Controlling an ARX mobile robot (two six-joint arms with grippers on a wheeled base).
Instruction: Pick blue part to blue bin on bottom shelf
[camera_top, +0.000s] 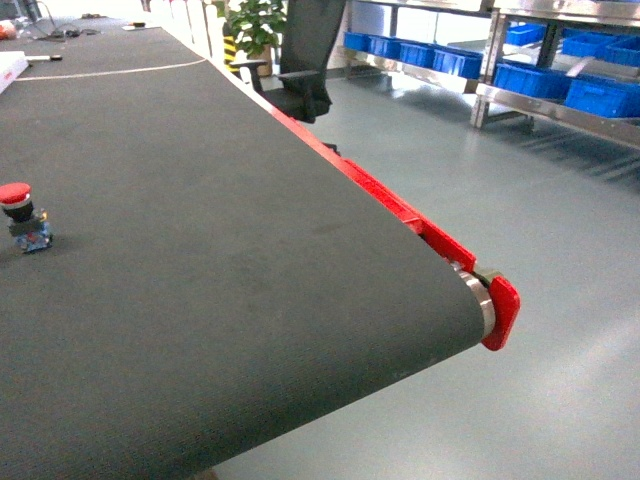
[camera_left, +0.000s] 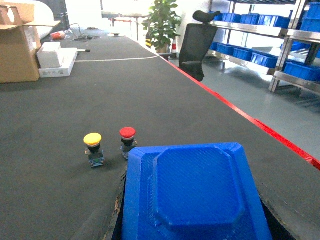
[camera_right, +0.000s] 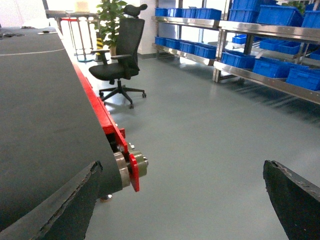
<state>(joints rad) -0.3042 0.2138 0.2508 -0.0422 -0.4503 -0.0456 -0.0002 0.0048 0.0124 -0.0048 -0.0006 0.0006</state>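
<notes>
A large blue printed part (camera_left: 192, 192), flat with an octagonal raised face, fills the bottom of the left wrist view. My left gripper (camera_left: 195, 222) is shut on it, with dark fingers showing at both of its sides. A small red-capped button on a blue and grey body (camera_left: 127, 140) stands on the black belt just beyond it and shows again as the button (camera_top: 22, 215) at the left of the head view. My right gripper (camera_right: 182, 205) hangs open over the floor past the belt's end, holding nothing. Blue bins (camera_top: 540, 78) sit on the steel rack's bottom shelf (camera_top: 560, 112) far right.
A yellow-capped button (camera_left: 93, 147) stands left of the red one. The conveyor's red side rail (camera_top: 400, 212) ends in a roller (camera_top: 480, 300). A black office chair (camera_right: 120, 55) stands on the grey floor. A cardboard box (camera_left: 17, 47) and white boxes (camera_left: 56, 59) sit far up the belt.
</notes>
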